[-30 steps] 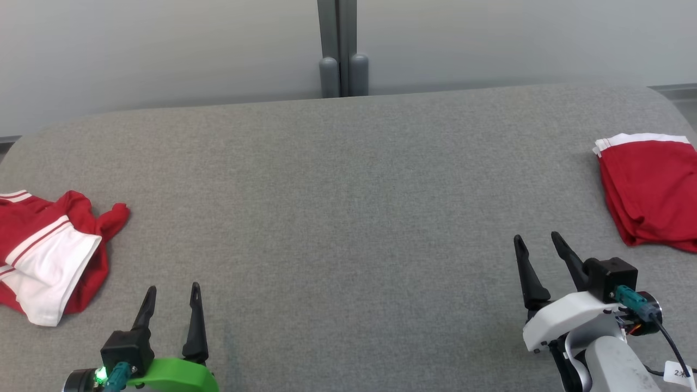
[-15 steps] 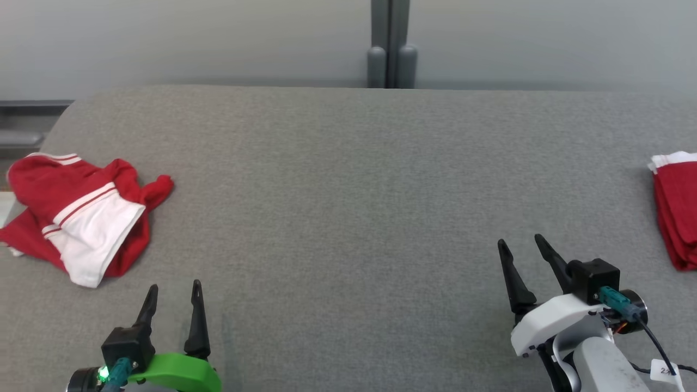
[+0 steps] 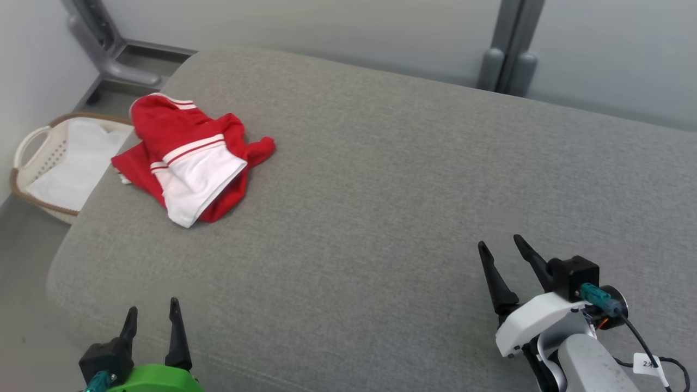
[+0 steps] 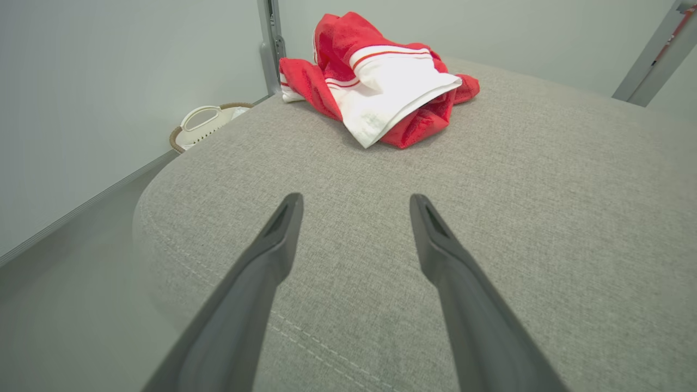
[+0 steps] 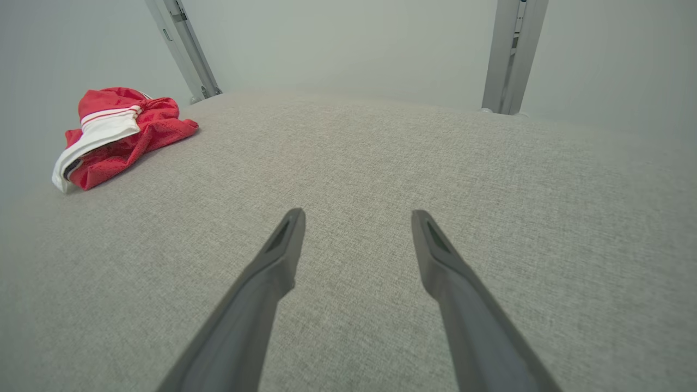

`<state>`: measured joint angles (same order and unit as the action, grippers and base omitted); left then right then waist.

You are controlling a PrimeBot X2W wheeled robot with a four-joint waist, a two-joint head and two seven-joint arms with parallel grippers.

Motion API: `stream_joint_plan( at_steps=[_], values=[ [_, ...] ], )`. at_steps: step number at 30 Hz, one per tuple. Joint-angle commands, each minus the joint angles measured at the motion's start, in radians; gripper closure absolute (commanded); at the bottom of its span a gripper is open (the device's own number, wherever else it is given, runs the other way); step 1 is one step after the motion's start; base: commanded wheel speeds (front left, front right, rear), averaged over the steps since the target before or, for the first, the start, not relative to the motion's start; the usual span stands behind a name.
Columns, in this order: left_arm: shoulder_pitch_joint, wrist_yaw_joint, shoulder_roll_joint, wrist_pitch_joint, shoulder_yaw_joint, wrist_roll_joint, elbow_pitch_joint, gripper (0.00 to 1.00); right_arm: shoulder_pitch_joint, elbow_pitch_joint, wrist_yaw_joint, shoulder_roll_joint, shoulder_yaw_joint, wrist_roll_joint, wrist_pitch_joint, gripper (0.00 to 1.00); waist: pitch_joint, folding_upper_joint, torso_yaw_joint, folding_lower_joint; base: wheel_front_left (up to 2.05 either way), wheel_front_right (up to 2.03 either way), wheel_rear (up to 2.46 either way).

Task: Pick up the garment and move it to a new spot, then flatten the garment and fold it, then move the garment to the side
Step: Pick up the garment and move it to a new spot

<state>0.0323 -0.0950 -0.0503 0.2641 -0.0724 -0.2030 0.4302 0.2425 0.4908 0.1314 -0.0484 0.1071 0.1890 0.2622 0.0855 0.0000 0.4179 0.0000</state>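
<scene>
A crumpled red garment (image 3: pixel 190 158) with white panels and stripes lies near the far left corner of the grey padded surface (image 3: pixel 381 207). It also appears ahead in the left wrist view, garment (image 4: pixel 381 76), and far to the left in the right wrist view, garment (image 5: pixel 111 133). My left gripper (image 3: pixel 152 313) is open at the lower left, well short of the garment, with nothing between its fingers. My right gripper (image 3: pixel 498 245) is open and empty at the lower right, far from the garment.
A white laundry basket (image 3: pixel 32 147) with a brown rim, basket (image 4: pixel 204 117), holds white cloth on the floor past the surface's left end. Grey posts (image 3: pixel 509 54) stand behind the surface. The rounded left edge drops to the floor near my left gripper.
The head camera has swung left: the garment now sits further right in the picture, the basket has come into view, and a folded red garment at the right has left it. Both grippers stay open.
</scene>
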Motion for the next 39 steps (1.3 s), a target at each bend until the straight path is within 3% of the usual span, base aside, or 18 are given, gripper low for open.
stream_joint_plan(
  at_steps=[1, 7, 13, 17, 33, 39],
  values=[
    [-0.002, 0.001, -0.002, 0.000, -0.006, -0.010, 0.005, 0.00, 0.009, 0.005, -0.002, -0.005, 0.002, 0.005, 0.004, 0.00, 0.018, 0.0000, 0.086, 0.0000, 0.00, 0.00, 0.00],
    [0.020, -0.012, -0.002, 0.000, -0.027, -0.022, 0.020, 0.00, 0.023, 0.015, -0.002, -0.005, 0.017, -0.001, 0.004, 0.00, 0.037, 0.0000, 0.102, 0.0000, 0.00, 0.00, 0.00],
    [0.094, -0.029, -0.002, 0.000, -0.049, -0.033, 0.066, 0.00, 0.056, 0.009, -0.002, -0.005, 0.018, -0.030, 0.004, 0.00, 0.094, 0.0000, 0.070, 0.0000, 0.00, 0.00, 0.00],
    [0.189, -0.036, -0.032, 0.000, -0.039, -0.057, 0.102, 0.00, 0.086, 0.001, -0.002, -0.005, 0.010, -0.065, 0.004, 0.00, 0.157, 0.0000, 0.040, 0.0000, 0.00, 0.00, 0.00],
    [0.633, -0.036, -0.345, 0.000, 0.291, -0.427, 0.293, 0.00, 0.231, -0.051, -0.002, -0.006, 0.002, -0.152, 0.003, 0.00, 0.411, 0.0000, -0.090, 0.0000, 0.00, 0.00, 0.00],
    [0.741, -0.036, -0.422, -0.014, 0.425, -0.591, 0.404, 0.00, 0.251, -0.067, -0.002, -0.014, 0.000, -0.161, 0.001, 0.00, 0.468, 0.0000, -0.143, 0.0000, 0.00, 0.00, 0.00]
  ],
)
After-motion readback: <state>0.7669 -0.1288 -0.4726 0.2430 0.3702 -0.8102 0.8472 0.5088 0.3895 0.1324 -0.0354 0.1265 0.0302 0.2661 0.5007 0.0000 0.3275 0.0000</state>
